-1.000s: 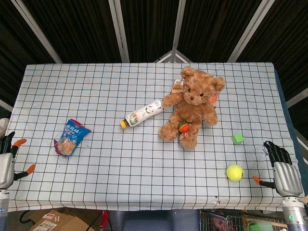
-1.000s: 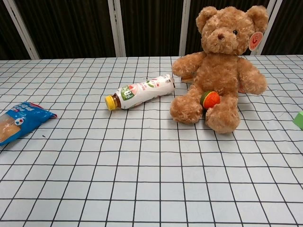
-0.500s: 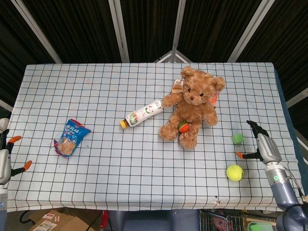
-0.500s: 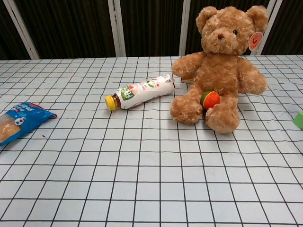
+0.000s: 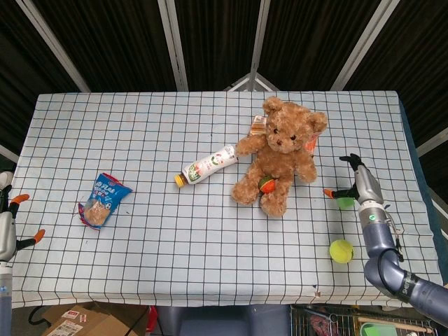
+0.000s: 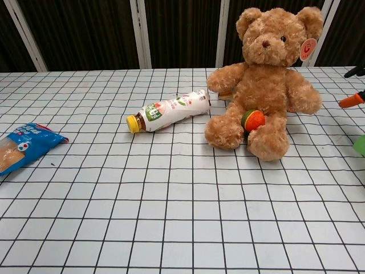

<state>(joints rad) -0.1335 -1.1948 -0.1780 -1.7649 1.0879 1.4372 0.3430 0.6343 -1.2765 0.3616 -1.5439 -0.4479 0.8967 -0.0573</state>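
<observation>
The right robot hand (image 5: 355, 183) hangs over the small green foam cube (image 5: 345, 203) at the right side of the tabletop (image 5: 140, 133), its orange-tipped fingers (image 5: 329, 192) spread apart and holding nothing; whether it touches the cube cannot be told. Only an orange fingertip and a dark one reach into the right edge of the chest view. The cube lies just right of the seated brown plush teddy bear (image 5: 280, 154), which has a small orange-and-green ball (image 5: 266, 185) between its legs and a round paper tag (image 6: 308, 49) at one ear. A yellow tennis ball (image 5: 341, 250) sits nearer, close to the tabletop's near right edge. A white plastic drink bottle with a yellow cap (image 5: 206, 165) lies on its side, its base touching the bear's paw. Far to the left rests a blue snack packet (image 5: 103, 199). The left robot hand (image 5: 8, 225) hovers off the tabletop's left edge, fingers apart and empty. The tabletop wears a white cloth with a black grid.
</observation>
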